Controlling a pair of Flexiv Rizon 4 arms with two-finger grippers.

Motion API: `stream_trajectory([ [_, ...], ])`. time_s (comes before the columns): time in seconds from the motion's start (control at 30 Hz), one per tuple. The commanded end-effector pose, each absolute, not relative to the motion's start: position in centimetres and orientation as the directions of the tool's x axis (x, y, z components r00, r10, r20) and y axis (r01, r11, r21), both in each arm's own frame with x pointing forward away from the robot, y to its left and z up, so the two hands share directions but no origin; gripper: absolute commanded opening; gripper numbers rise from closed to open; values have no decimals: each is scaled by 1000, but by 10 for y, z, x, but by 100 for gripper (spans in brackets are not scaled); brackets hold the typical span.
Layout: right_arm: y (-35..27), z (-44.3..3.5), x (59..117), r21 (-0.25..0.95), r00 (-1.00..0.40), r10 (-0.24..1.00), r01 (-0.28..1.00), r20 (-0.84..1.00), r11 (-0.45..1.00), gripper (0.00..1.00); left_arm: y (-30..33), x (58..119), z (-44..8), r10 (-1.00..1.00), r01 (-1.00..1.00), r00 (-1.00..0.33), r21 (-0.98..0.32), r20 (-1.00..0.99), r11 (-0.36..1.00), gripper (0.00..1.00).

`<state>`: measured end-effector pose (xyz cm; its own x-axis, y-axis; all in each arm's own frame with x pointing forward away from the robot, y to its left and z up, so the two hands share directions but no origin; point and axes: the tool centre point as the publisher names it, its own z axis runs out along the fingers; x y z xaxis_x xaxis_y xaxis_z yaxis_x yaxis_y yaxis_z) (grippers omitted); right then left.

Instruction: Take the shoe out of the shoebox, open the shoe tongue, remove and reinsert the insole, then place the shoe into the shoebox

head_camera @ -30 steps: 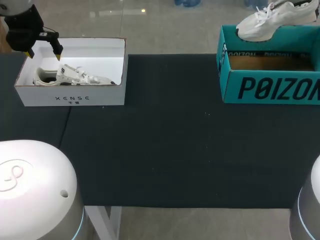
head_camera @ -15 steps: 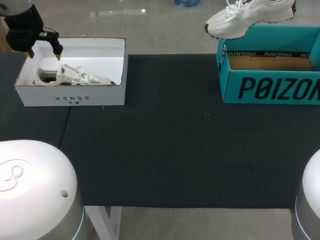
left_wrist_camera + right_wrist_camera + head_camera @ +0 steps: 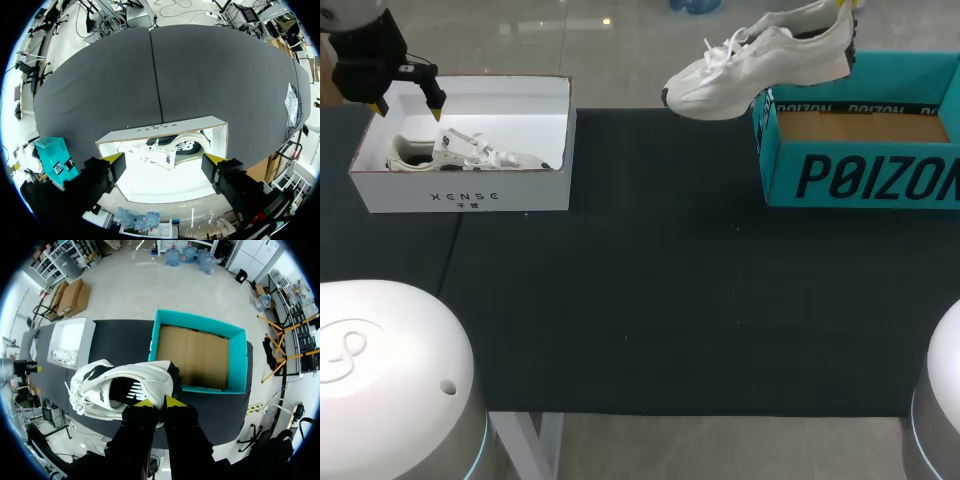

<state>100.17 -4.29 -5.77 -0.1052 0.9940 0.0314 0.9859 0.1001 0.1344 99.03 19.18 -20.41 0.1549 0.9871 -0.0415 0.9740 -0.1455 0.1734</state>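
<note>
The shoe (image 3: 760, 60) is clamped at its heel by the right end effector (image 3: 159, 401), clear of the shoebox (image 3: 860, 180) for handling, while the left end effector (image 3: 165, 162) is spread wide.

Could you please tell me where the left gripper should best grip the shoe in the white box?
Probably the shoe at its heel collar, from straight above: the white box walls block the sides, and the collar's exposed rim suits a pinch.

Large black lettering is running across the teal shoebox (image 3: 865, 178) front wall; small grey lettering is marking the white shoebox (image 3: 465, 197) front.
</note>
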Motion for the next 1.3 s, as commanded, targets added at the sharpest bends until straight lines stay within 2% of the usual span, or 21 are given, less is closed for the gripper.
stream_trajectory([
  [0.03,-21,-62,962,245,-117,993,964,22,108,0,192,990,-204,987,974,156,173,-39,-147,100],
  [0.27,7,-71,926,184,-130,990,976,49,119,0,192,990,-204,987,974,156,173,-39,-147,100],
  [0.93,7,-71,926,184,-130,990,976,49,119,0,192,990,-204,987,974,156,173,-39,-147,100],
  [1.3,58,-86,838,161,-118,990,981,83,104,0,192,990,-204,987,974,156,173,-39,-147,100],
])
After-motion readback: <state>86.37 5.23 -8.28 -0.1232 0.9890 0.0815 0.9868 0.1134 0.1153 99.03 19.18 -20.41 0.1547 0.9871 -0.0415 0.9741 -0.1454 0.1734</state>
